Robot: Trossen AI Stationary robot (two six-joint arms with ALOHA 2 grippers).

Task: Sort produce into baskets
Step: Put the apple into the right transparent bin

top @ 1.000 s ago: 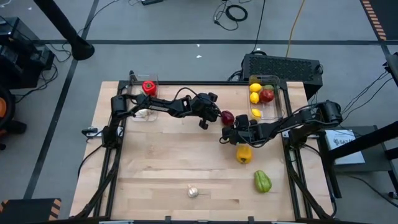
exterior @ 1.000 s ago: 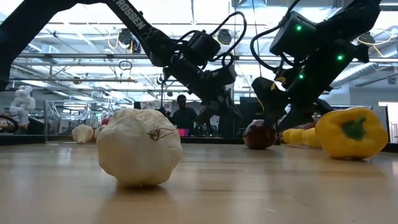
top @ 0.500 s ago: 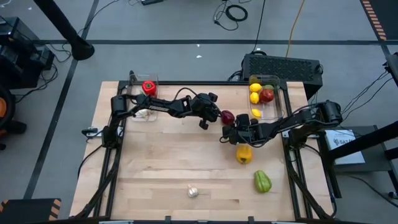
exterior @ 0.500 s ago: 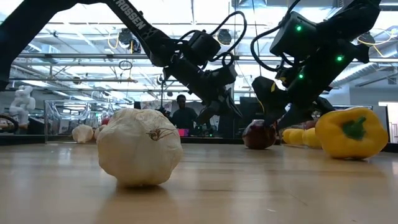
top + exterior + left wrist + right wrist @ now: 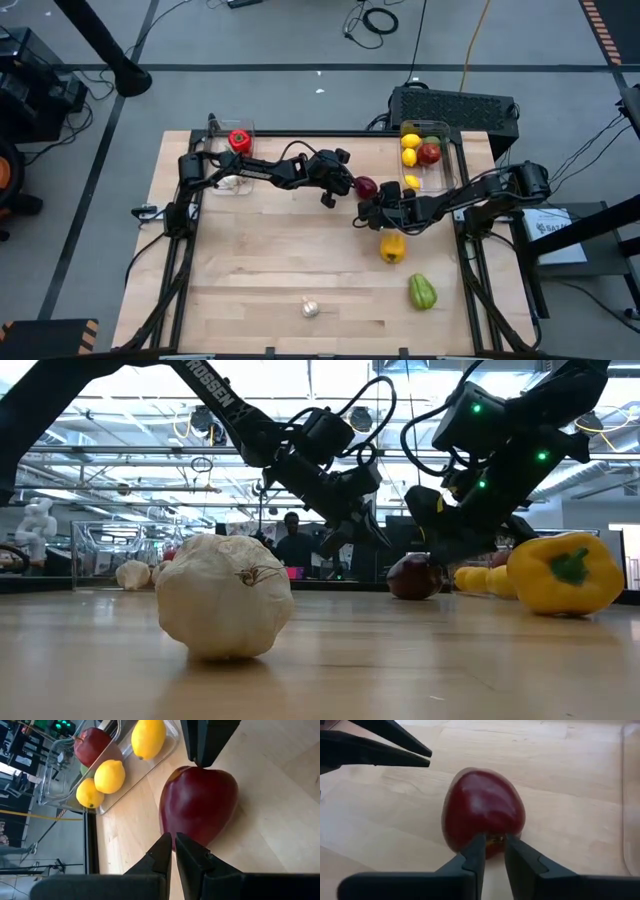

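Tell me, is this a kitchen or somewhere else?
Not a kitchen; probably a robot lab or workshop. Two dark robot arms work over a wooden table, cables trail on the grey floor, and big windows show behind.

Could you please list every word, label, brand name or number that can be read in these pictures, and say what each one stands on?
"ROSSEN": white letters on the dark upper link of the robot arm in the low view; the start of the word is cut off.
White label with dark print on the grey box beside the table's right edge, high view: too small to read.
No other text can be made out on the produce, the clear plastic bins or the wooden table.
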